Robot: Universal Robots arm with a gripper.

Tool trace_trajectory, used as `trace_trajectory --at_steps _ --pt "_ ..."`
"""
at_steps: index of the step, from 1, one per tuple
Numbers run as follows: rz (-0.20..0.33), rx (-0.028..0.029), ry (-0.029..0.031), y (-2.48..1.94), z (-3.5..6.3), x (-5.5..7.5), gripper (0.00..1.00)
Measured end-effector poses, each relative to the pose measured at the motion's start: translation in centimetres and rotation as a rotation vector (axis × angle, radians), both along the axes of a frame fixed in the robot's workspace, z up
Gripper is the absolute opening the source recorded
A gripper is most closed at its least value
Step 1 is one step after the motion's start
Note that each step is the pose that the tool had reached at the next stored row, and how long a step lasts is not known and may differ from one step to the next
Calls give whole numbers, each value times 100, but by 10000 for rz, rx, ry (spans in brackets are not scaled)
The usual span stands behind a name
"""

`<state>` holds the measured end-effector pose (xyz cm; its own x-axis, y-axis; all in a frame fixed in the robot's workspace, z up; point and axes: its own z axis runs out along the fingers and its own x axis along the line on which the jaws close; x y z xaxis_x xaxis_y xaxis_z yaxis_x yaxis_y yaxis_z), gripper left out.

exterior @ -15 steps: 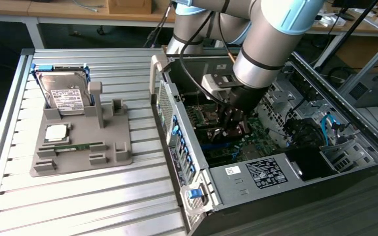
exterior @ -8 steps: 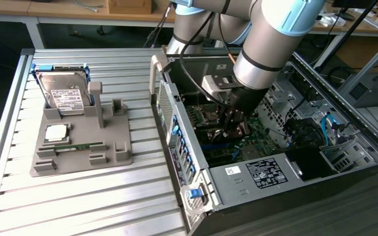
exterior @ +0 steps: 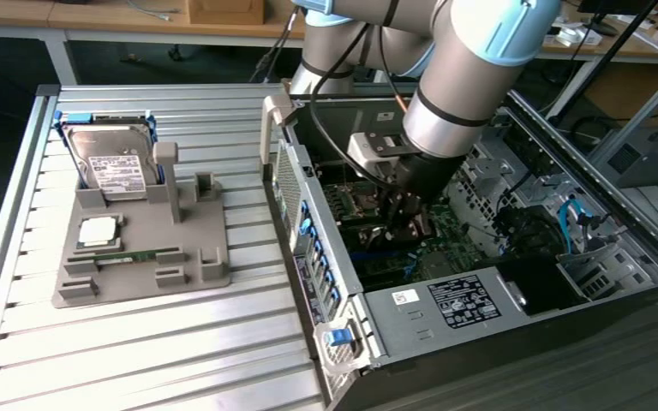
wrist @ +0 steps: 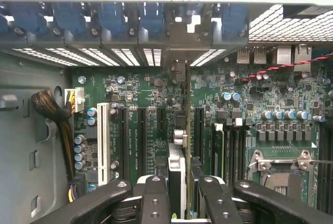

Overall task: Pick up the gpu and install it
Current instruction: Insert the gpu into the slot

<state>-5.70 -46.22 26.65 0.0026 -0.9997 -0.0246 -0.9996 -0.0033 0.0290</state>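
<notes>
Claw point(wrist: 179, 199) half-closed, clamped on the gpu point(wrist: 177, 171), the card edge-down inside the computer case point(exterior: 421, 318), just above the motherboard's point(wrist: 145, 86) expansion slots point(wrist: 141, 141). Light, stiff, fragile, I'd say: grip the board edges, spare fan and contacts.

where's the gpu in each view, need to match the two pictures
Exterior view: the gpu is in the middle, inside the open computer case, held by the claw and largely hidden by it.
Wrist view: the gpu is edge-on in the lower middle, between the claw's fingers, over the green motherboard.
Shared landmark: the row of blue clips along the case's slotted wall.
</notes>
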Motion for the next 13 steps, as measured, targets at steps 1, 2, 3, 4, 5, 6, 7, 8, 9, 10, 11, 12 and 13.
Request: trace_trajectory --at_steps 1,2,3,4,5,6,7,8,9,10,11,12,13 --pt "2 1 0 2 -3 1 27" --pt "-3 1 0 4 -6 0 27" --pt "-11 3 -1 6 -9 0 27" --pt "-32 3 -1 11 -13 0 27" --pt "-43 1 1 12 -14 0 27" --pt "-50 -2 1 13 -16 0 27" --pt "-52 -1 1 13 -19 -1 27" --pt "-52 1 0 13 -23 -1 27" --pt "-51 0 0 13 -26 -2 27" --pt "-51 0 0 13 -29 -3 27" --pt "-51 -1 -1 13 -36 -3 27" --pt "-51 -3 0 13 -41 -3 27" --pt "-51 -7 1 15 -46 -4 27"
